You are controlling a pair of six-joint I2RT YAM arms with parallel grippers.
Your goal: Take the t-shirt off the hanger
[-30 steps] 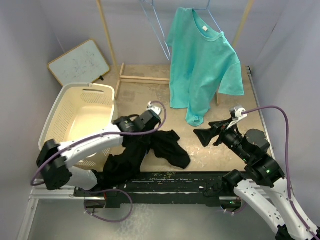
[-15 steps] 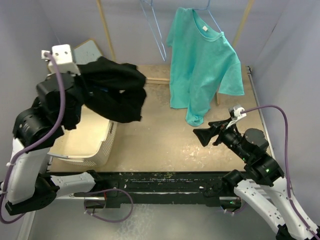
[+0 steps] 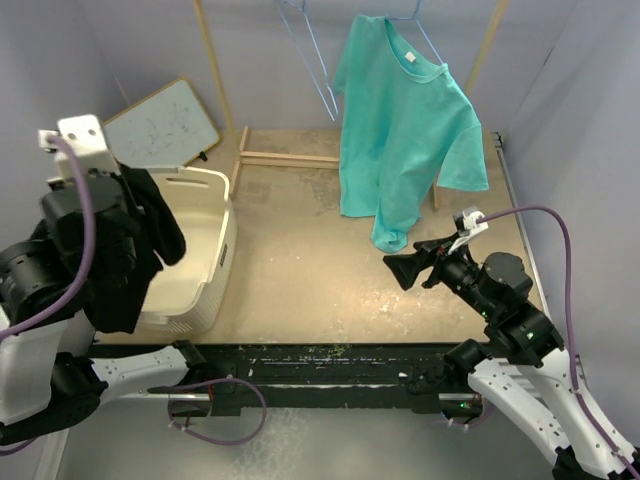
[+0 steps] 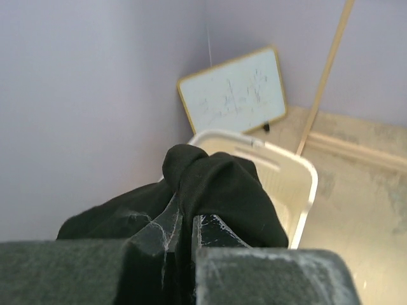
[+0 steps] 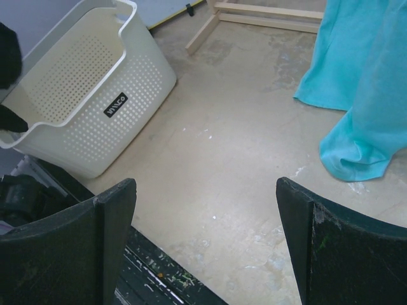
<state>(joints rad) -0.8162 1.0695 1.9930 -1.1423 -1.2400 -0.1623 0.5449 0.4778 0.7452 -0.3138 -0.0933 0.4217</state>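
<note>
A teal t-shirt [image 3: 400, 130] hangs on a wire hanger [image 3: 418, 14] from the rack at the back, its hem near the table. Its lower edge shows in the right wrist view [image 5: 362, 89]. My right gripper [image 3: 400, 268] is open and empty, well above the table in front of the shirt and apart from it; in its own view [image 5: 205, 190] the jaws stand wide. My left gripper [image 4: 186, 213] is shut on a black garment [image 4: 222, 190], held high at the far left over the basket [image 3: 215, 190]. The garment [image 3: 150, 230] dangles below it.
The white laundry basket [image 5: 76, 82] stands at the left, its rim [image 4: 299, 171] below the black garment. A whiteboard [image 3: 165, 125] leans on the back-left wall. An empty blue wire hanger [image 3: 315, 60] hangs left of the shirt. The rack's wooden base [image 3: 290, 158] lies behind.
My left arm has lifted the black garment off the table's front and swung it left, up over the basket. The right gripper has barely moved.
</note>
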